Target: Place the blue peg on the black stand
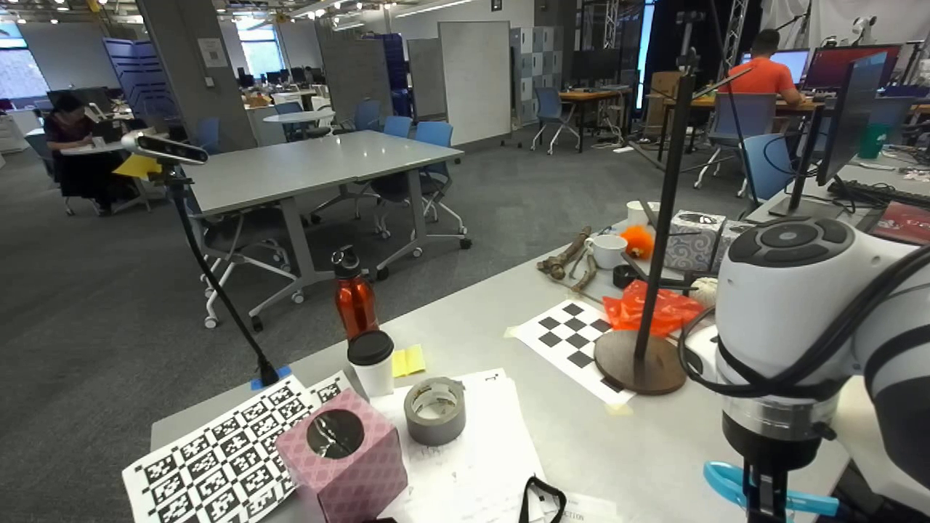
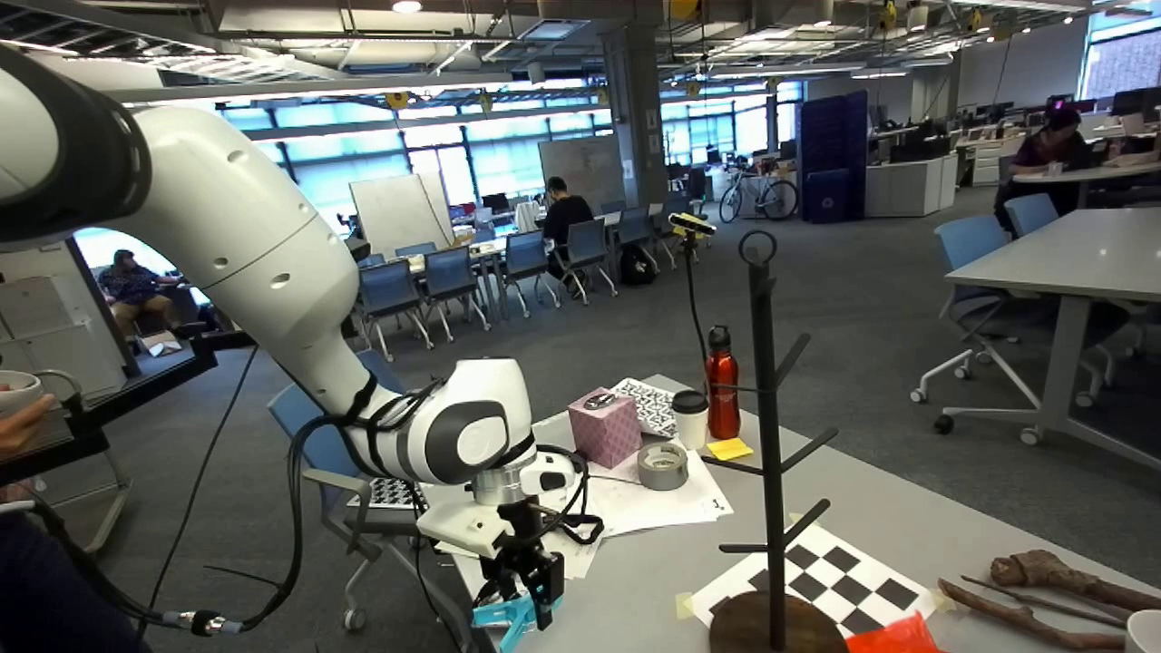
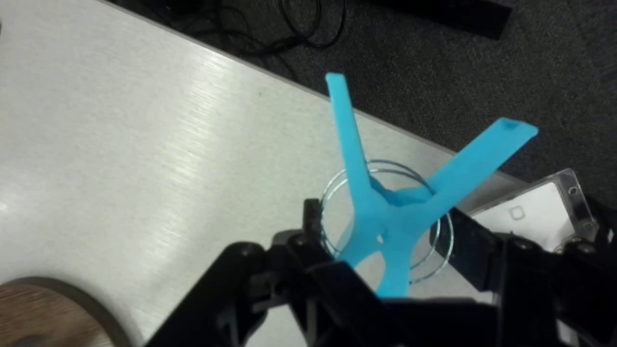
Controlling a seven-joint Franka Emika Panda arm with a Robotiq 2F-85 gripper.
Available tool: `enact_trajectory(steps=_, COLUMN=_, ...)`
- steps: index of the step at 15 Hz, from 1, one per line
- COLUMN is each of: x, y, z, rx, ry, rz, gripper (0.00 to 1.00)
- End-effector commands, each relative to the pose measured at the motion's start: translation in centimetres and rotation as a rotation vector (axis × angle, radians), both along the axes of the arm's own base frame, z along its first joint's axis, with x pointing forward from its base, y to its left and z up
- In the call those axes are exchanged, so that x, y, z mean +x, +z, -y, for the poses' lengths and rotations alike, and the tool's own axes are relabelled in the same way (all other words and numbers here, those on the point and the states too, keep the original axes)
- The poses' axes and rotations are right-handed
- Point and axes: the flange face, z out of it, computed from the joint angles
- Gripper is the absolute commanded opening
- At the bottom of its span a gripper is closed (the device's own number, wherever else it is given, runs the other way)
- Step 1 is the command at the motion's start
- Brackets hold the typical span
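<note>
The blue peg is a light-blue plastic clip with thin metal rings round its middle. In the wrist view the peg (image 3: pixel 388 219) lies between the fingers of my gripper (image 3: pixel 376 226), which press its rings from both sides. Its lower jaws are partly hidden by the gripper. The peg also shows in both exterior views (image 1: pixel 812 503) (image 2: pixel 512 619), at the table's edge under the arm. It appears to be held above the tabletop. The black stand (image 2: pixel 769 435) is upright with several side branches. Its round brown base (image 1: pixel 617 363) partly shows in the wrist view (image 3: pixel 48 315), lower left.
A checkerboard sheet (image 1: pixel 559 334) and a red-orange bag (image 1: pixel 639 309) lie by the stand. A pink tissue box (image 1: pixel 349 465), a tape roll (image 1: pixel 436 428), a cup (image 1: pixel 374 374) and a red bottle (image 1: pixel 356 301) stand farther off. A badge (image 3: pixel 535 212) lies near the table edge.
</note>
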Motion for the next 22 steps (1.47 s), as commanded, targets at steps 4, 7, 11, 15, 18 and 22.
enact_trajectory(steps=4, x=-0.6, y=0.7, z=0.3, rx=-0.009, ry=-0.001, rz=-0.008, gripper=0.35)
enact_trajectory(steps=7, x=-2.3, y=2.0, z=0.9, rx=-0.028, ry=-0.005, rz=-0.038, gripper=0.35)
enact_trajectory(steps=11, x=-5.1, y=4.2, z=0.7, rx=-0.051, ry=0.007, rz=-0.055, gripper=0.35)
enact_trajectory(steps=15, x=-6.8, y=7.2, z=-0.2, rx=-0.081, ry=0.042, rz=-0.023, gripper=0.35)
enact_trajectory(steps=18, x=-7.2, y=9.4, z=-0.4, rx=-0.160, ry=0.100, rz=0.036, gripper=0.35)
enact_trajectory(steps=22, x=-6.2, y=9.8, z=-0.8, rx=-0.171, ry=0.134, rz=0.064, gripper=0.60)
